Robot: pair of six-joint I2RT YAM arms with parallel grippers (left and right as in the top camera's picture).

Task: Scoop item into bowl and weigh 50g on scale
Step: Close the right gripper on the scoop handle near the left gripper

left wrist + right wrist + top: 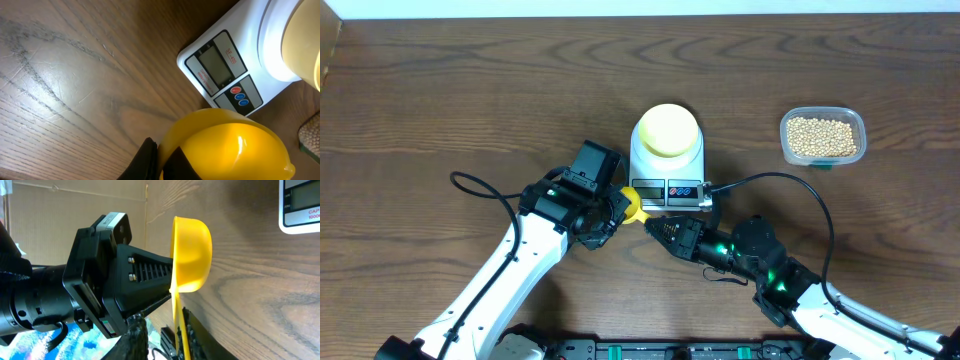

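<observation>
The pale-yellow bowl (667, 130) stands on the white scale (665, 180), and none of the item shows in it. The item, beige beans (820, 135), lies in a clear tub at the right. My left gripper (617, 212) (161, 150) is shut on the rim of a bright yellow scoop (634, 208) (230, 145), just in front of the scale (225, 65). My right gripper (655, 226) (167, 341) straddles the scoop's thin handle (178, 325). The handle rests against one finger (200, 337), and a gap is left to the other.
The clear tub (856, 122) stands at the back right, well apart from the scale. A black cable (790, 180) arcs from the right gripper's wrist camera over the right arm. Both arms crowd the space before the scale.
</observation>
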